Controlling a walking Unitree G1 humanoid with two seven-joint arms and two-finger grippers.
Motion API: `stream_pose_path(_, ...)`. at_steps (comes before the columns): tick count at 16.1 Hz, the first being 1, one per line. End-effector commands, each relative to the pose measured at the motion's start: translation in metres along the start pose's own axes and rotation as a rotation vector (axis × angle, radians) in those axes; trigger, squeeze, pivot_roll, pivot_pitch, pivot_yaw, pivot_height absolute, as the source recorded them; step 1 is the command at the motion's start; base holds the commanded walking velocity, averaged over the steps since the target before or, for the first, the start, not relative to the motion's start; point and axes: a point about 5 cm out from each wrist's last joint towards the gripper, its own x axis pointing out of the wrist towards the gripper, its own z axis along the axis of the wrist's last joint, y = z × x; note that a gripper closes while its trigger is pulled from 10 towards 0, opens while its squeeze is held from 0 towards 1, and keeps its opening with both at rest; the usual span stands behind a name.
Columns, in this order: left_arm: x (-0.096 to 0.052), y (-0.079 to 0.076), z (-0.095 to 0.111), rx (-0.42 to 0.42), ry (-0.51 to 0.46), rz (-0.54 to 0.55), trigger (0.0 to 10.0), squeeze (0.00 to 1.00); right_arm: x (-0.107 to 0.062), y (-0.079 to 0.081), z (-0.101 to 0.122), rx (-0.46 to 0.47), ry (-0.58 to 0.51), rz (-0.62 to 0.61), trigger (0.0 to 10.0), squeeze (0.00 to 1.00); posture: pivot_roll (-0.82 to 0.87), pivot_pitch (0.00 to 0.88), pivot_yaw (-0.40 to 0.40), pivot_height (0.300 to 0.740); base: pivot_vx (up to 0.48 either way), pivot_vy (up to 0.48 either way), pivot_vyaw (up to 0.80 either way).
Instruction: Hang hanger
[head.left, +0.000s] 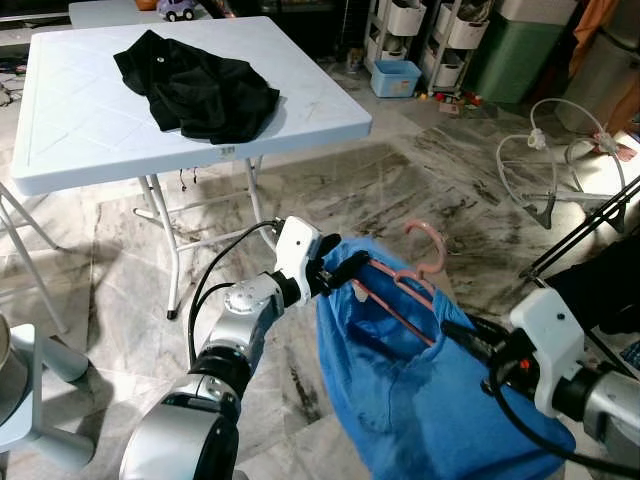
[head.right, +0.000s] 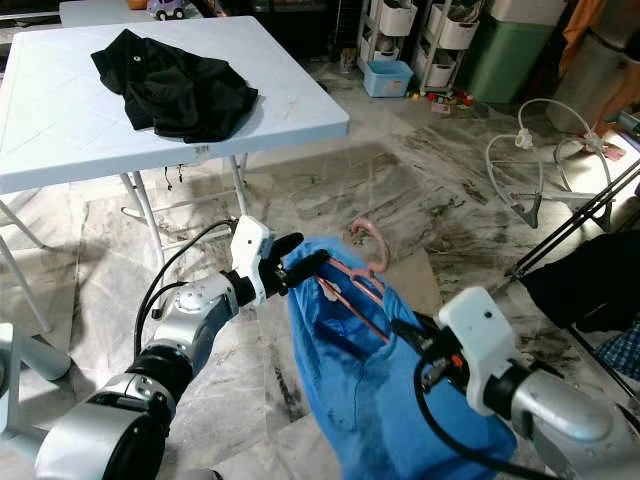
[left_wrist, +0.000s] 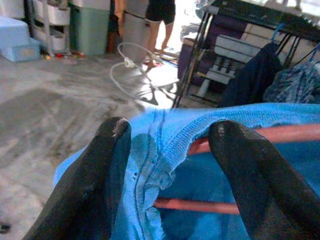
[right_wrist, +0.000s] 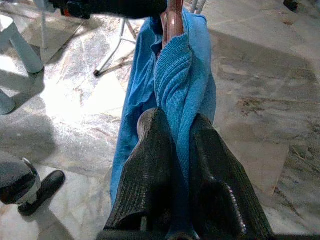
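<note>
Left gripper (head.left: 345, 270) is open around the edge of the blue garment and right gripper (head.left: 462, 333) clamps it; keep the pink hanger (head.left: 410, 283) level while carrying it to the rack (left_wrist: 240, 45).

Lighting: even indoor daylight, head views sharp and moderately bright. Glare: washed-out patch on the marble floor (right_wrist: 75, 100) in the right wrist view. Focus: left pincer's fingers (left_wrist: 100, 185) soft, close to lens. Background slightly overexposed, left wrist view.
</note>
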Motion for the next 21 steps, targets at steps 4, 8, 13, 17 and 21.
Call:
stream_pose_path(4,0.009,-0.016,-0.001,-0.009,-0.018,-0.045,10.0,1.00,0.001,-0.012,0.016,-0.072,-0.043,-0.108,10.0,0.00,0.04,0.073,-0.095,0.740,0.000,0.000,0.00)
stream_pose_path(8,0.008,-0.018,-0.007,0.035,0.014,-0.012,10.0,1.00,0.011,-0.014,0.021,-0.056,-0.070,-0.149,10.0,0.00,0.05,0.069,-0.091,0.740,0.000,0.000,0.00)
stream_pose_path(13,0.001,-0.003,-0.013,0.095,0.075,0.117,10.0,1.00,0.009,0.000,0.034,-0.054,-0.142,-0.041,10.0,0.00,0.08,0.062,-0.090,0.740,0.000,0.000,0.00)
stream_pose_path(17,0.000,0.005,-0.012,0.131,0.087,0.211,10.0,1.00,0.005,0.001,0.041,-0.042,-0.178,-0.010,10.0,0.00,0.08,0.054,-0.098,0.740,0.000,0.000,0.00)
stream_pose_path(21,-0.001,0.015,-0.008,0.175,0.107,0.330,10.0,1.00,0.000,0.003,0.046,-0.033,-0.199,-0.001,10.0,0.00,0.05,0.051,-0.094,0.740,0.000,0.000,0.00)
